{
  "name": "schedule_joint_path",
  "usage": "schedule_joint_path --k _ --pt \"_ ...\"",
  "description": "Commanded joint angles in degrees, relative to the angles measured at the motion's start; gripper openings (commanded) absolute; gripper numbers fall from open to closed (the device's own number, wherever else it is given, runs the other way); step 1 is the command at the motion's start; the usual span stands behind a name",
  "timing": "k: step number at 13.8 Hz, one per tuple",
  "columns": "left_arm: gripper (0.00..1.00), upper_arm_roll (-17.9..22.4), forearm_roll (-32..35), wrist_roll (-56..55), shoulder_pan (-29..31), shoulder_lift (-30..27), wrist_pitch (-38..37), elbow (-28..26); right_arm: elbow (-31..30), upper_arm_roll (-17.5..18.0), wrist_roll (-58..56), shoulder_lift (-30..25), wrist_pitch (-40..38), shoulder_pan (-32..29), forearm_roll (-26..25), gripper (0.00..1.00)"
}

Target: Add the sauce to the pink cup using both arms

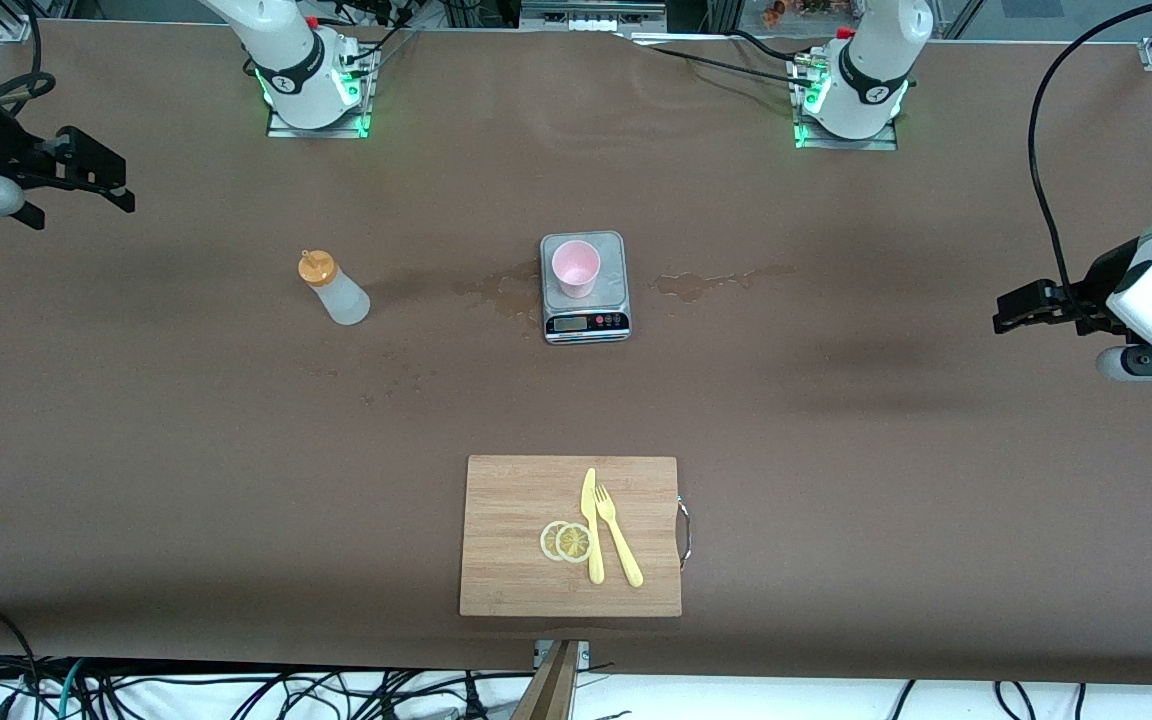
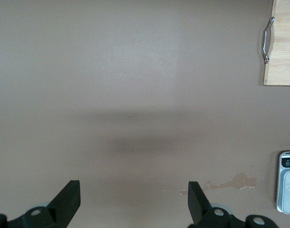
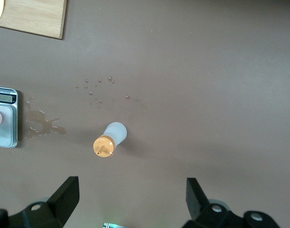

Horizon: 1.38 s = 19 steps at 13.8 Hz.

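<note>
— Where was the pink cup?

— Upright on the scale, in the upper middle of the front view. The sauce bottle stood with its orange cap on, at the same height in the frame, toward the right arm's end of the table and well apart from the cup.

— And the grippers?

— Both waited at the frame's edges, holding nothing. The right gripper hung over the table at its own arm's end, the left gripper at the other end. Each had its fingers spread wide.

— Which step was it?

— I could not decide. A standing bottle and withdrawn arms fit a cup waiting for sauce, and equally a cup already served. Wet stains lay beside the scale.

— What was hard to see?

— Whether the cup held sauce, and the scale's display. Each wrist view cut the scale at its border.
</note>
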Motion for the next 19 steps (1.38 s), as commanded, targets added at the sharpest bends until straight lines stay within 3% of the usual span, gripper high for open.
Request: schedule_joint_path --k 1,19 --pt "1.0 0.1 -0.83 1.2 0.18 -0.1 -0.8 0.44 1.63 -0.11 1.53 0.6 -1.21 -0.26 0.91 1.0" --pt "1.0 0.01 -0.92 1.2 0.19 -0.1 -0.8 0.44 3.83 -0.2 1.01 0.77 -3.14 -0.52 -0.85 1.0"
